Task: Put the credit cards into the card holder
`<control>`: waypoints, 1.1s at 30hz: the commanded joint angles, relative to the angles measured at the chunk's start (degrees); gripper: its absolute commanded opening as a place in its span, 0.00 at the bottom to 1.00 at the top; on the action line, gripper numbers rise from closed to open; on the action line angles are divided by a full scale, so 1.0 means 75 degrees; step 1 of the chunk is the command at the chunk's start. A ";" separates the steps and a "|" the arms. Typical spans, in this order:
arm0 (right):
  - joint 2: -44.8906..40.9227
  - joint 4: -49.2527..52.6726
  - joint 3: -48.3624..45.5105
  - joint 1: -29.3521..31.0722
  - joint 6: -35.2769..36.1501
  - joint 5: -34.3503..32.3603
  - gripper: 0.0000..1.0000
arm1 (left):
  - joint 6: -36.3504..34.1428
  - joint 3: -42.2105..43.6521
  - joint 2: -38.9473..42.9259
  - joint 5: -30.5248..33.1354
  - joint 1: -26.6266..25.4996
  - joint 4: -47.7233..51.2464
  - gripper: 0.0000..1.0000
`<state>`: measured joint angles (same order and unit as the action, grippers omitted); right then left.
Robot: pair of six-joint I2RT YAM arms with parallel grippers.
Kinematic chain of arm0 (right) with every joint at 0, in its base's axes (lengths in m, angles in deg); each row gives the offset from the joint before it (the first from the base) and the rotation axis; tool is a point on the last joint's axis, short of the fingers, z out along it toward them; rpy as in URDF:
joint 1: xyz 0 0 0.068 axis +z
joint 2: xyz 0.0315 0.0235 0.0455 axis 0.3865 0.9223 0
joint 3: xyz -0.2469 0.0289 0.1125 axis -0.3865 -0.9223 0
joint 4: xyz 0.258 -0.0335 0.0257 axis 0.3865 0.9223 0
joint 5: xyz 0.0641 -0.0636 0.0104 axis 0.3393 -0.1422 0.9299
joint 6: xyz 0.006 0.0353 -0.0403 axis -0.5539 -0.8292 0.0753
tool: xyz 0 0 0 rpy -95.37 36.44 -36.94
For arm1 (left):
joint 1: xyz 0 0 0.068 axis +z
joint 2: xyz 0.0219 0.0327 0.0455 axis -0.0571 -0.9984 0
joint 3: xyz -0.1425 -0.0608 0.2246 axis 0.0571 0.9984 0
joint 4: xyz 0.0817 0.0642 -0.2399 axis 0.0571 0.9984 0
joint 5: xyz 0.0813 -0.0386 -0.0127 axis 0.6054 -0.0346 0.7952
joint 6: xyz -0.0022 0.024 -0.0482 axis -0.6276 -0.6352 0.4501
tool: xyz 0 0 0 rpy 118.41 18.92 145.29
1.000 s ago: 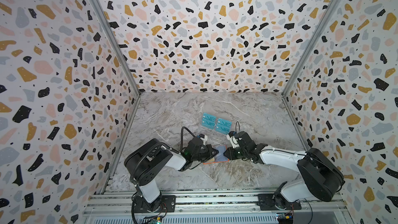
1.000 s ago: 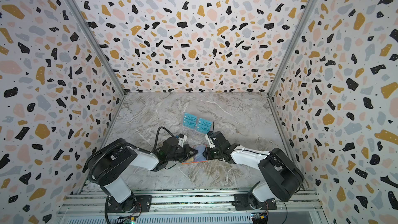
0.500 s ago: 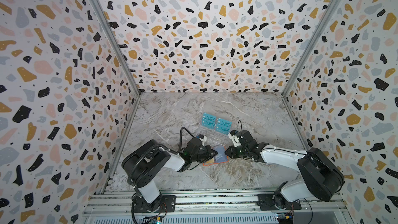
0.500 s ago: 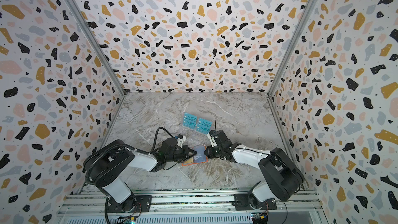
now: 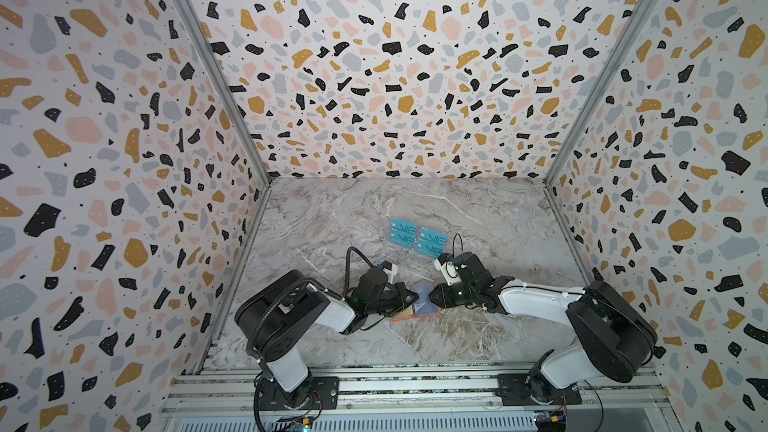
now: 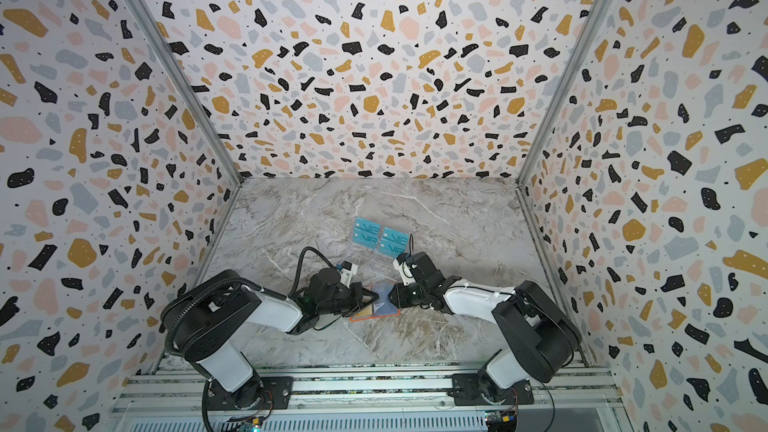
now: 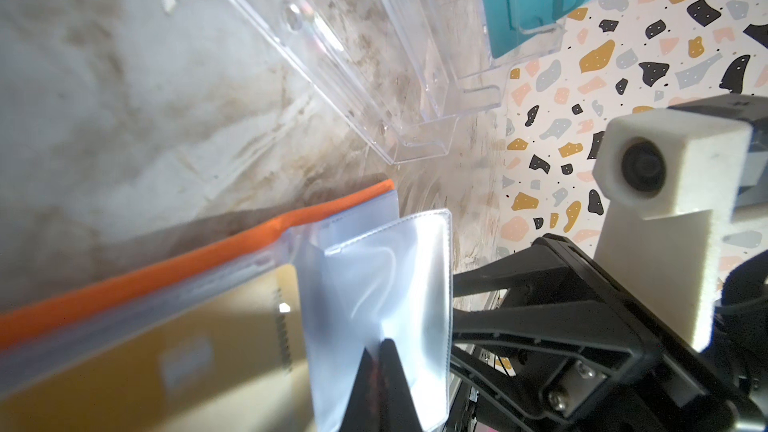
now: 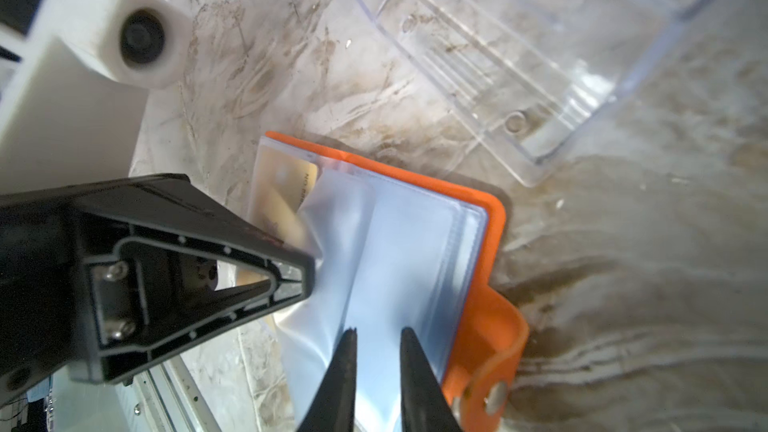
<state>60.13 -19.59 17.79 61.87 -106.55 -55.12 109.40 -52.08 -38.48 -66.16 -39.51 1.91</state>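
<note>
Card holder (image 8: 490, 243) orange, lying open, bluish clear sleeves (image 8: 415, 251) fanned, one gold card (image 8: 286, 176) tucked inside. Sits on marbled grey surface (image 5: 332, 222) near the front, just before acrylic stand (image 5: 405, 261) holding teal VIP cards (image 5: 417, 236); terrazzo walls (image 5: 374, 56) around. Left hand (image 7: 380, 351) clamped on one sleeve; right hand (image 8: 376, 334) narrowly parted, tips on the sleeves.

We're peering into a robot test cell, a lab rig and no home. Terrazzo-print panels (image 5: 374, 76) box in a marble-look tabletop (image 5: 332, 218). Aluminium rails (image 5: 415, 388) run along the front, with the left arm (image 5: 291, 313) and right arm (image 5: 602, 326) bolted on, cables trailing, and possibly a small circuit board (image 5: 548, 417) below.
</note>
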 commanded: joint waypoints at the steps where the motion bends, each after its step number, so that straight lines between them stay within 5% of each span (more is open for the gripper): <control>1: -0.0151 -0.0145 0.0038 0.0032 0.0001 0.0186 0.22 | -0.0018 0.0095 0.0162 -0.0139 0.0033 -0.0466 0.03; 5: -0.0179 -0.0246 0.0067 0.0067 -0.0005 0.0336 0.22 | 0.0063 0.0101 0.0243 -0.0165 0.0033 -0.0447 0.14; 11: -0.0075 -0.0471 0.0035 0.0068 -0.0065 0.0534 0.22 | 0.0176 0.0011 0.0635 -0.0049 0.0021 0.0022 0.49; 14: -0.0053 -0.0634 -0.0011 0.0067 -0.0118 0.0603 0.22 | 0.0177 -0.0049 0.0842 0.0142 0.0027 0.0458 0.58; 33: 0.0445 -0.1663 0.0098 0.0245 -0.0299 0.1565 0.21 | -0.1591 -0.1165 0.2613 0.1880 0.0197 0.5465 0.59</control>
<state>62.31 -30.76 17.50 62.83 -108.26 -45.32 100.74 -60.80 -21.08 -55.61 -39.08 36.55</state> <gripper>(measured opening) 0.215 0.588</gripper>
